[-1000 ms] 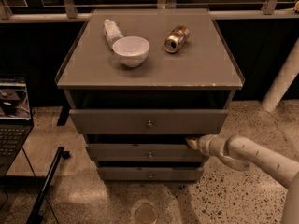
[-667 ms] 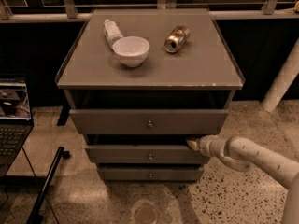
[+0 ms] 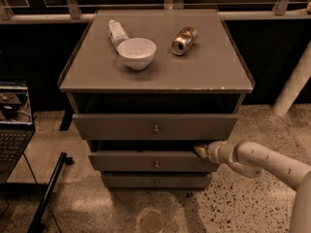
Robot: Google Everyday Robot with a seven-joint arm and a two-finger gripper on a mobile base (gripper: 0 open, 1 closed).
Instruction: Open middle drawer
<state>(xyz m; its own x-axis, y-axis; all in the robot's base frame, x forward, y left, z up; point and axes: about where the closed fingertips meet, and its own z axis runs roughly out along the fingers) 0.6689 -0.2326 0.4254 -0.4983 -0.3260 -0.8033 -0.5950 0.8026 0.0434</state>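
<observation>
The gripper (image 3: pixel 199 151) sits at the right end of the middle drawer (image 3: pixel 146 162), its tip at the top edge of the drawer front, in the dark gap under the drawer above. It is clenched, but whether it has hold of the edge cannot be told. The white arm (image 3: pixel 262 160) runs off from it to the right and down out of view.

Left of the gripper, the middle drawer's small round knob (image 3: pixel 156 164) sits at the centre of the low flat front, well apart from the tip. The drawer's long axis runs left to right, and its front faces the camera. Just above the gripper is the taller top drawer (image 3: pixel 121 126), standing out further towards the camera; below is the narrow bottom drawer (image 3: pixel 131 180).

Higher up, on the cabinet top (image 3: pixel 209 74), stand a white bowl (image 3: pixel 137 53), a can (image 3: pixel 184 40) on its side and a white bottle (image 3: pixel 116 32) lying down. Far left is a laptop (image 3: pixel 12 130).
</observation>
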